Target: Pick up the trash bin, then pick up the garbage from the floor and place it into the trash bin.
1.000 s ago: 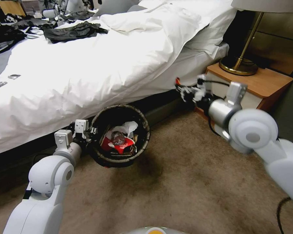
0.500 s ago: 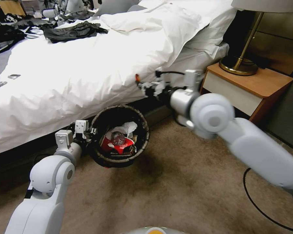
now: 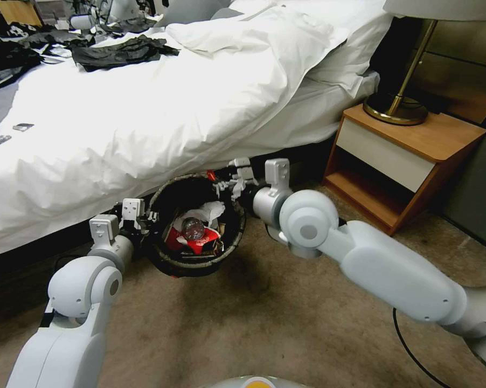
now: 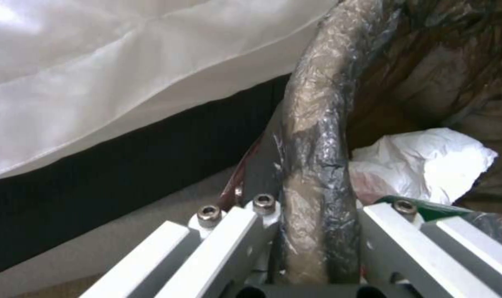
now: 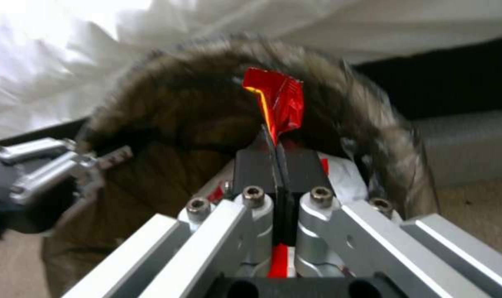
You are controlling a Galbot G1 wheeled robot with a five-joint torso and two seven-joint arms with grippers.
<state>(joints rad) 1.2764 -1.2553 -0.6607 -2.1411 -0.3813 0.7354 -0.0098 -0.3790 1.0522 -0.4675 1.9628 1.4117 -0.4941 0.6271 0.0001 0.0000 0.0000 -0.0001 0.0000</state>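
- Closest in, the beige-tan short-pile carpet floor (image 3: 307,323) looks bare in front of the robot, no litter that I can spot from the head view.
- The left claw (image 3: 146,218) is clamped on the rim of the small round bin with the dark brown-black bag liner (image 3: 237,226), holding it just off the carpet beside the bed. In the left wrist view the liner-wrapped rim (image 4: 317,165) runs right between the fingers, so that grip looks solid.
- Inside the bin there's already a pile: a red-and-white crumpled wrapper (image 3: 200,240), a white tissue (image 3: 213,209) and what looks like the cap end of a small bottle (image 3: 193,229).
- The right claw (image 3: 221,180) sits at the far rim of the bin, pinched tight on a small red crumpled wrapper scrap (image 5: 278,99). The right wrist view shows the scrap poking up out of the closed fingers, with the bin's mouth straight ahead.
- So my read is we're on the drop-off step. The next move would call for getting the scrap fully over the opening, then letting go so it falls inside and doesn't catch on the liner edge.
- Behind all that: the bed with the rumpled white duvet (image 3: 146,108), plus a wooden nightstand (image 3: 415,140) to the right.
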